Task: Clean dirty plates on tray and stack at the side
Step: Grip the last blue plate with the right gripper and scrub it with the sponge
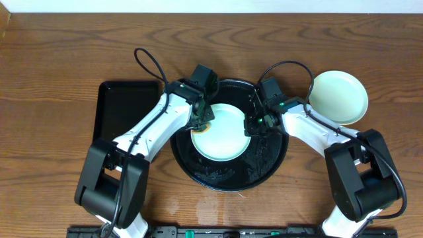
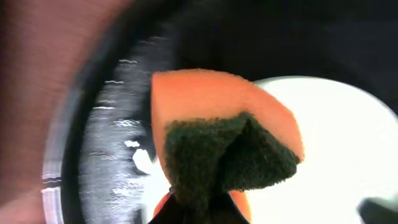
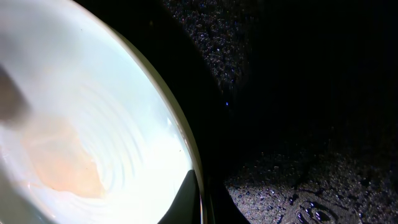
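A pale mint-green plate [image 1: 225, 137] lies in the large round black tray [image 1: 228, 180]. My left gripper [image 1: 203, 123] is shut on an orange sponge with a dark green scouring side [image 2: 224, 130] and holds it at the plate's left edge [image 2: 348, 143]. My right gripper [image 1: 254, 124] pinches the plate's right rim; one dark finger [image 3: 186, 199] lies on the inside of the rim. The plate [image 3: 106, 112] bears no orange smear. A second mint-green plate [image 1: 338, 97] sits on the table at the right. A yellow plate does not show.
A smaller rectangular black tray [image 1: 122, 109] lies left of the round tray, under my left arm. The round tray's floor is wet with droplets [image 3: 298, 186] and its rim shines [image 2: 112, 143]. Cables loop behind both wrists.
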`<state>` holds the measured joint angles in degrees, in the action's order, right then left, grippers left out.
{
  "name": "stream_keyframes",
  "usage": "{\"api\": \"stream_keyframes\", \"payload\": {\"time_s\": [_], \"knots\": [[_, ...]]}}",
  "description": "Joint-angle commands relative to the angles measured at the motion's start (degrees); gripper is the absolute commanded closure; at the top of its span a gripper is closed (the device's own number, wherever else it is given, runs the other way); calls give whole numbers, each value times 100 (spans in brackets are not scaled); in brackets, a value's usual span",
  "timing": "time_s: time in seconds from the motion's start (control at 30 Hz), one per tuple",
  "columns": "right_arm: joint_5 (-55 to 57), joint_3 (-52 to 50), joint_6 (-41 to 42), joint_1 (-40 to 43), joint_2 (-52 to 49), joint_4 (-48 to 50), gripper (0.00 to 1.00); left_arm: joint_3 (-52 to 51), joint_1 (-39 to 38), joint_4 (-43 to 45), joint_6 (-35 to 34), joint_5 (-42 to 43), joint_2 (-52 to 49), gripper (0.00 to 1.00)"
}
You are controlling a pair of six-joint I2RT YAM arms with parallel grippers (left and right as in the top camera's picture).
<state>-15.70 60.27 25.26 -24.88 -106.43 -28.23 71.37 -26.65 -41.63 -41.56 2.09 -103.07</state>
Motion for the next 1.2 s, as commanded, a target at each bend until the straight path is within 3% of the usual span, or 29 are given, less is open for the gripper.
{"api": "stream_keyframes", "payload": {"time_s": [0.0,0.13,0.33,0.63,1.17], "knots": [[278,-87,48,-70,-262,-90,99,-22,-127,208,74,1010,17,93],[278,-87,46,-70,-262,-90,99,-111,-326,232,72,1082,17,92],[278,-87,46,-70,-262,-92,99,-455,-457,247,-35,470,4,92],[278,-87,46,-70,-262,-92,99,-929,-450,879,-28,426,-256,92],[282,-81,42,-70,-260,-96,99,13,-278,-986,-33,-2841,-44,93]]}}
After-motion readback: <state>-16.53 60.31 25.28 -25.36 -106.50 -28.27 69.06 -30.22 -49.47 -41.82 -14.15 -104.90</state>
